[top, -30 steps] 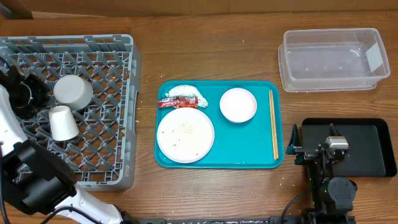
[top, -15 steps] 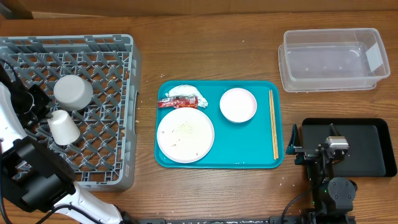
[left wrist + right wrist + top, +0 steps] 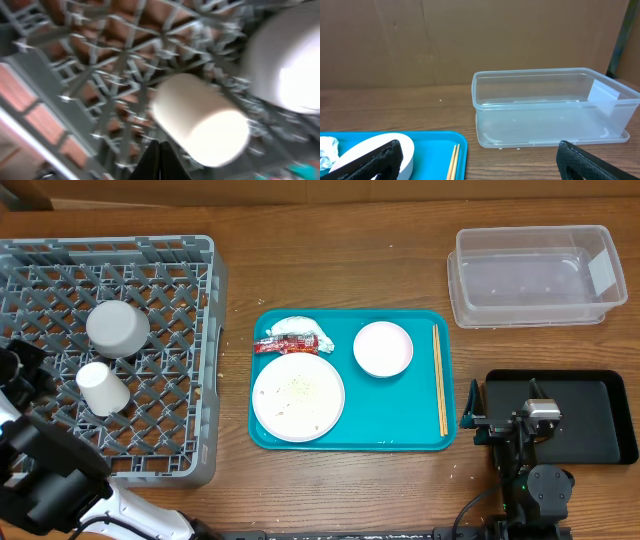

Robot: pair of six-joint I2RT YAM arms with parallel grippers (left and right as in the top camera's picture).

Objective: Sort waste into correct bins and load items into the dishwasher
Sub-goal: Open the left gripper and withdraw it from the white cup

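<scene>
**Left claw** [image 3: 160, 159]: jaws fully closed, tips together, nothing held. It sits low over the rack [image 3: 212, 380], near the rack's outer wall.
- The cup [image 3: 200, 120] stands upside down on the lattice just ahead of the tips. The wrist view is blurred, so I cannot tell whether they touch. From overhead the cup looks apart from me.
- The grey bowl [image 3: 287, 60] is upturned on the lattice, beyond the cup and to its right.

**Right claw** [image 3: 480, 160]: jaws spread wide, nothing between them. It is parked over the near end of the black tray [image 3: 600, 420].
- The tub [image 3: 545, 107] stands ahead, slightly to the right and well apart.
- The teal tray [image 3: 395, 415] lies to the left.
- The chopsticks [image 3: 439, 380] run along the teal tray's nearest edge.
- The small bowl [image 3: 383, 348] comes next to their left.
- The plate [image 3: 298, 397] is farther left, with crumbs [image 3: 297, 387] on it.
- The napkin [image 3: 297, 329] and the wrapper [image 3: 283, 345] lie at the plate's far rim, close beside each other.
</scene>
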